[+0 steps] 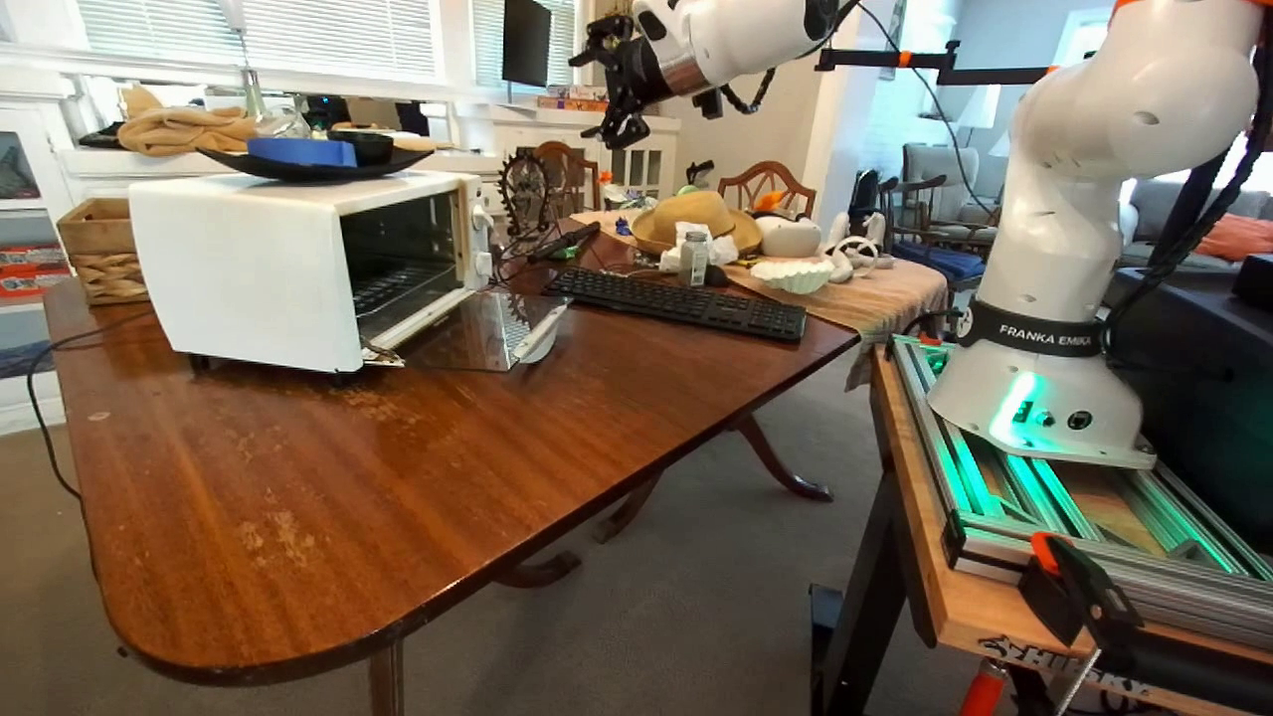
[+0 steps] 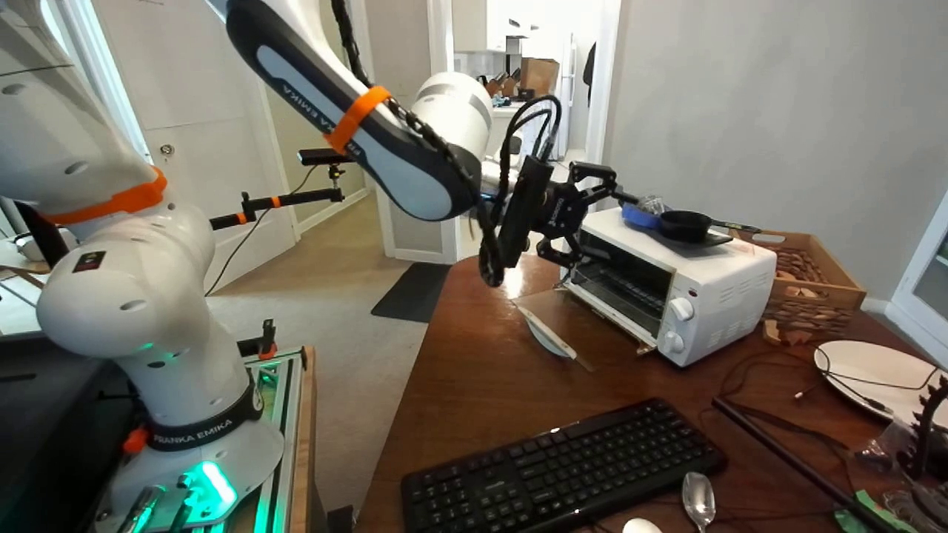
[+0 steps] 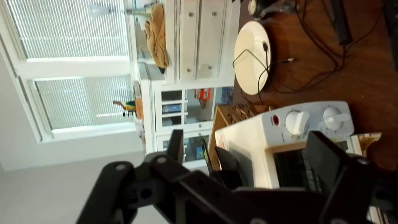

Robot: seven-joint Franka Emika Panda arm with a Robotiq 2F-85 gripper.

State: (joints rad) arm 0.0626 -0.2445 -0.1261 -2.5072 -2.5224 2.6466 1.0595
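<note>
In an exterior view, our black two-fingered gripper [image 2: 614, 226] hung empty, jaws apart, the boxy white metal toaster oven [image 2: 700, 281] at its four o'clock; we judged this an approach, next needing careful alignment.

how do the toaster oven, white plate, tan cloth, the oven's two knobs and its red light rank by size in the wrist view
Largest to smallest:
1. Toaster oven, partly behind the gripper
2. White plate
3. Tan cloth
4. Two knobs, too alike to rank
5. Red light
</note>
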